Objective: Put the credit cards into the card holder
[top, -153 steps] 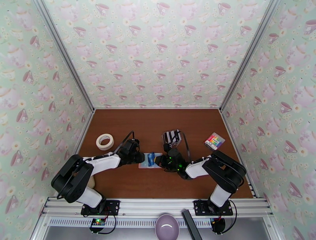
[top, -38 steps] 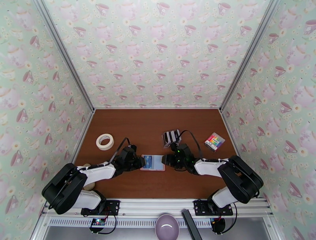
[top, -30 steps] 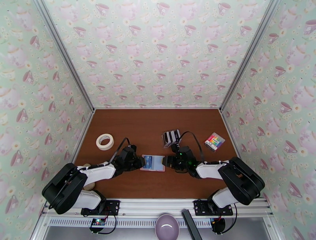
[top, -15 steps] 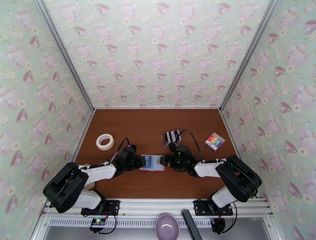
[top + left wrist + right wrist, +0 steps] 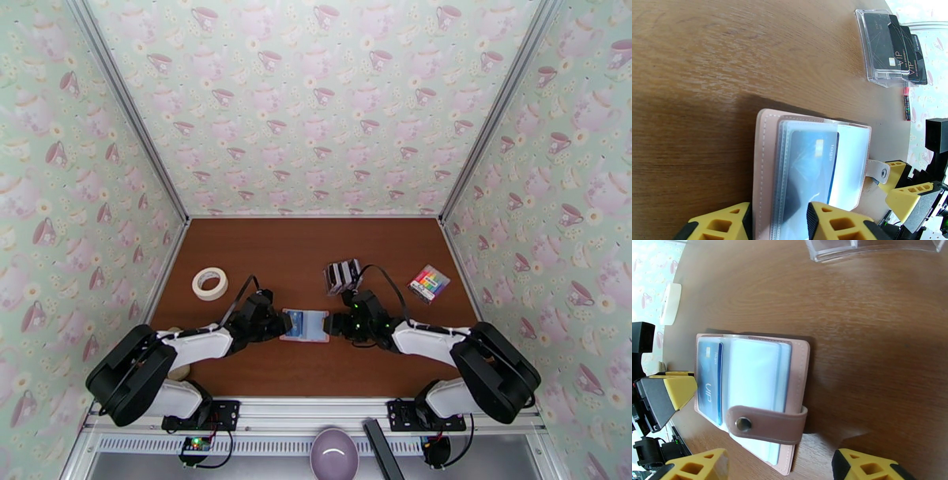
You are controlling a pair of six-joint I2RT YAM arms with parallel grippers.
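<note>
With our left hand (image 5: 280, 324) clamped on the holder's (image 5: 306, 325) left edge, our right hand (image 5: 336, 324), spread and empty, sits nearer the cards (image 5: 888, 43) in the rack (image 5: 879, 81) just beyond it.

A robot-testing lab booth: teacup-patterned wallpaper walls (image 5: 316, 103) in silver aluminium framing (image 5: 130, 110) enclose a brown wooden table (image 5: 300, 245), two black-and-white robot arms (image 5: 201, 341) bolted at its near edge.

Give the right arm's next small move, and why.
Probably swing the right gripper over to the rack for one of its cards: the jaws stand open and empty, one card already sits in the wallet, and the left gripper pins the wallet's edge.
</note>
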